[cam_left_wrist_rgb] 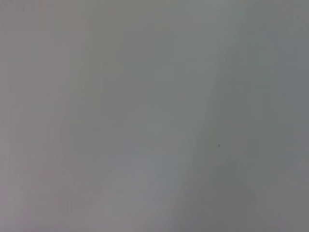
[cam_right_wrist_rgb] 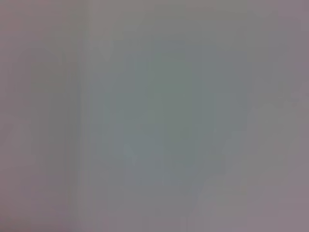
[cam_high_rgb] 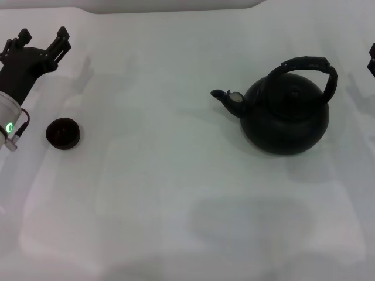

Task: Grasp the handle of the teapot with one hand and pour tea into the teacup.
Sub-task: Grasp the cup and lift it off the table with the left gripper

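Teapot (cam_high_rgb: 285, 120), teacup (cam_high_rgb: 62, 133) on white table (cam_high_rgb: 176, 193)

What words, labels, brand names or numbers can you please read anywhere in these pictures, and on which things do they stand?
None can be read.
The teapot, its handle and the teacup show no writing.
The left gripper bears none; the arm's green light is no text.
Both wrist views show blank surface.

the teapot (cam_high_rgb: 285, 114) is sitting upright on the white table (cam_high_rgb: 176, 193), right of centre — round, matte black, its short curved spout pointing left with a small grey cap. the handle (cam_high_rgb: 310, 69), a thick ribbed black arch, is standing up over the top. the teacup (cam_high_rgb: 62, 133) — tiny, black, handleless — is resting upright well apart, far left.
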Controlling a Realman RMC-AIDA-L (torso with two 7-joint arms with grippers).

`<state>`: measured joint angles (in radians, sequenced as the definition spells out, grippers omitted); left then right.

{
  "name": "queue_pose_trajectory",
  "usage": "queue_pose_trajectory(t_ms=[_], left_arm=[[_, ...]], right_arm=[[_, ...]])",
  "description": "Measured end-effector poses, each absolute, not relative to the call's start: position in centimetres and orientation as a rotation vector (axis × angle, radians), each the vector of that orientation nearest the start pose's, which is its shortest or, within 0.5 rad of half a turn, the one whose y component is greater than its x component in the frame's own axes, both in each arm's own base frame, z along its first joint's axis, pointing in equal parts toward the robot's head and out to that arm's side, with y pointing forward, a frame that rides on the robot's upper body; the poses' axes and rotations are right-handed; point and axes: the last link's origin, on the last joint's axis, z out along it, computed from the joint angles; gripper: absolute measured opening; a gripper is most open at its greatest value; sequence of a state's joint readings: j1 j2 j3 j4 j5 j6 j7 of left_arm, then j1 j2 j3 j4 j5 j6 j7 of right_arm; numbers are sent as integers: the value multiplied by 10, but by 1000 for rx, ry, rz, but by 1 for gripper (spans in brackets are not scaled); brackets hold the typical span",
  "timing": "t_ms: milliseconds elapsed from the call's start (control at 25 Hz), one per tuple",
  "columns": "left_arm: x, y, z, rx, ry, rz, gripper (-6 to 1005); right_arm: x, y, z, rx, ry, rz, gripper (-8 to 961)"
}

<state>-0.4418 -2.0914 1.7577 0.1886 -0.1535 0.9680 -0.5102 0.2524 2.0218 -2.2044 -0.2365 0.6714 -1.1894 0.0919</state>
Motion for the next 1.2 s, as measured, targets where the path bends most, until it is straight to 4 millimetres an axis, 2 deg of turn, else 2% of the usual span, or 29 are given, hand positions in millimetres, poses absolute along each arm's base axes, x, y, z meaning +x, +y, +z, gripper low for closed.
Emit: queue_pose_trajectory(t_ms=[600, 880, 1040, 1200], left_arm=[[-329, 345, -30, -1695, -826, -776, 893], [-320, 348, -32, -1715, -841, -821, 893], [-309, 361, -30, -1757, -909, -880, 893], [-302, 386, -21, -1850, -1003, -845, 893]], right_arm=[[367, 284, 0, -1614, 509, 578, 844], [367, 284, 0, -1614, 510, 578, 844], [368, 283, 1, -1611, 512, 575, 844], [368, 284, 0, -1613, 515, 570, 844]])
